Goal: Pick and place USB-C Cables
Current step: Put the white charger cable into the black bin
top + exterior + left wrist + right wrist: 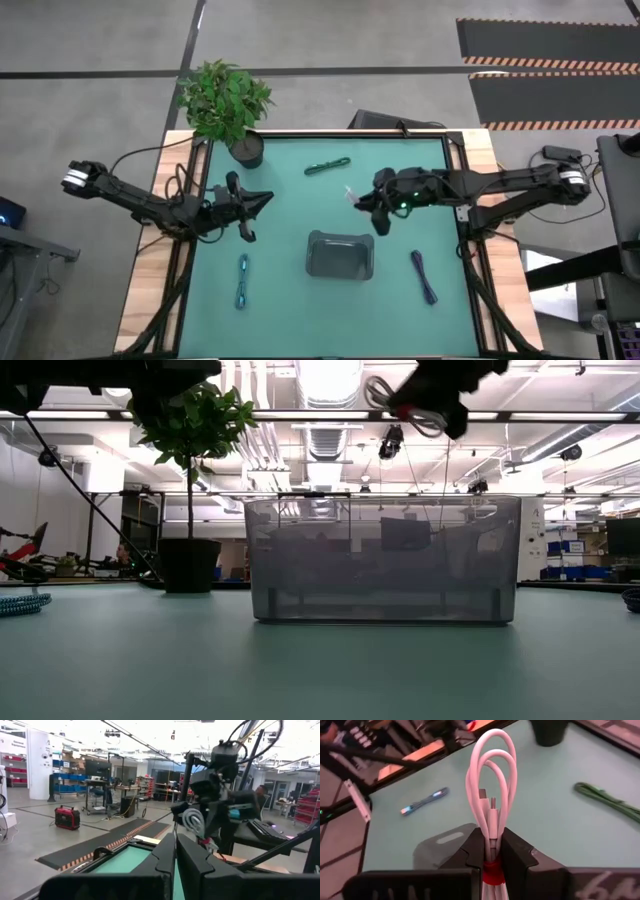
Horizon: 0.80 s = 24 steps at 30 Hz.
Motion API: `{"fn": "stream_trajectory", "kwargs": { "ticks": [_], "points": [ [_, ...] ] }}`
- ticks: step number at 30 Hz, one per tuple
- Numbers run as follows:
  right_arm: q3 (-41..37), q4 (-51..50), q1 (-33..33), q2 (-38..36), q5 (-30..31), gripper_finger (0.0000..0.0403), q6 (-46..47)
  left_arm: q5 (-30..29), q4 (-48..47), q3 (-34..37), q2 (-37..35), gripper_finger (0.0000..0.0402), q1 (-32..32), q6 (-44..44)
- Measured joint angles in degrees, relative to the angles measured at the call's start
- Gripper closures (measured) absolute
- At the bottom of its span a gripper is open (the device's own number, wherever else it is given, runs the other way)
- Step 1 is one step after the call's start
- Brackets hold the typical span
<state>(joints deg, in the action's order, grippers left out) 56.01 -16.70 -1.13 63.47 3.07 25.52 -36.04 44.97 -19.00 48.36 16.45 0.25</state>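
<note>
Gripping white cable (492,800), right tool (490,851), above table (550,820)

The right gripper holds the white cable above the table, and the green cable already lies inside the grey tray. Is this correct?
Not quite. The green cable lies on the mat, apart from the grey tray, as the high view shows. The right gripper does hold the white cable.

White coiled USB-C cable bundle with red band (491,807): pinched between dark fingers, loops upright, raised above the table. Slim green cable bundle (326,165): flat on green mat near far edge. Light blue bundle (243,280): flat, left side. Dark navy bundle (424,276): flat, right side.
</note>
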Motion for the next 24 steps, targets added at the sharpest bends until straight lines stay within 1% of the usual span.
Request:
{"fn": "stream_trajectory", "kwargs": {
  "ticks": [4,6,10,13,16,20,24],
  "points": [
    [7.39,-6.31,-2.65,6.49,-0.08,0.0374,0.35,0.03,0.04,0.00,-0.58,0.0401,0.00,0.07],
    [12.08,-12.32,-3.56,10.21,-0.51,0.0374,0.82,0.01,0.06,0.00,-0.87,0.0401,0.00,0.61],
    [21.80,-25.42,-5.24,17.36,-2.33,0.0371,2.88,0.01,0.09,0.00,-1.26,0.0401,0.00,4.65],
    [27.24,-32.31,-6.86,22.17,-3.03,0.0364,4.39,0.03,0.04,0.00,-1.55,0.0401,0.00,4.61],
    [30.61,-35.85,-8.65,26.51,-3.24,0.0364,4.58,0.06,0.04,0.00,-1.49,0.0401,0.16,4.57],
    [33.35,-37.15,-10.55,31.20,-5.84,0.0368,4.99,0.12,0.02,0.00,-0.86,0.0401,0.17,4.52],
    [35.44,-38.08,-11.68,35.36,-6.55,0.0368,4.37,0.12,0.02,0.00,-0.60,0.0401,0.17,4.48]
  ]
}}
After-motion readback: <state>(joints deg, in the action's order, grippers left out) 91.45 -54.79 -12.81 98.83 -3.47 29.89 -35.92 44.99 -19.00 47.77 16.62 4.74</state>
